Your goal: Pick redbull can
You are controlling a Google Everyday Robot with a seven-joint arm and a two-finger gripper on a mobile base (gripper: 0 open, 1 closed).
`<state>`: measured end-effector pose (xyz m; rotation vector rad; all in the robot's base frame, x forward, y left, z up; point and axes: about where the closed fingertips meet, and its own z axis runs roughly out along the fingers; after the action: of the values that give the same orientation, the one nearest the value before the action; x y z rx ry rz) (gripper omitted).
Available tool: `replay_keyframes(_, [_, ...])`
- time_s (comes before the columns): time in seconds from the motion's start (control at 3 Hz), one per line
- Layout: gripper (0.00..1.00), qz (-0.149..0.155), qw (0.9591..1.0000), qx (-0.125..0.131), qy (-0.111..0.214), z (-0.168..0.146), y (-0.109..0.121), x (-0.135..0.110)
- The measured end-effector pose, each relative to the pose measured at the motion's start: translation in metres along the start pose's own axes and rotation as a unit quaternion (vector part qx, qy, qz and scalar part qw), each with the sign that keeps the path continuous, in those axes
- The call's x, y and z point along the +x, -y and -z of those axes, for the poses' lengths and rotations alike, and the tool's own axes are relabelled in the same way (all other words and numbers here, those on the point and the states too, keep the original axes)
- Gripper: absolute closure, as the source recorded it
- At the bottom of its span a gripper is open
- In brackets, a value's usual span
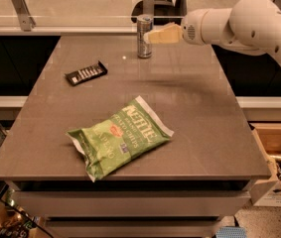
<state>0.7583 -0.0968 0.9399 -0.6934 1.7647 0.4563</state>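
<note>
The redbull can (pixel 144 36) is a slim silver-and-blue can standing upright near the far edge of the grey table (pixel 189 108). My gripper (pixel 152 36) reaches in from the right on a white arm, its cream fingertips in front of the can, overlapping its right edge in view, at the height of its upper half. The can stands on the table.
A green chip bag (pixel 119 135) lies flat near the table's front. A flat black snack bar (pixel 86 73) lies at the left. A glass railing (pixel 80 6) runs behind the table. A cardboard box (pixel 279 162) sits on the floor at the right.
</note>
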Motion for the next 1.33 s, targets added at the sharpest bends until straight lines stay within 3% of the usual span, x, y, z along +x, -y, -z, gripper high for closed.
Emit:
replay_keyframes(1.0, [0.00,-0.013,0.9992,-0.017,0.033,-0.041,0.005,-0.009])
replay_keyframes(1.33, [0.00,-0.008,0.9988,-0.041,0.026,-0.064,0.014,-0.017])
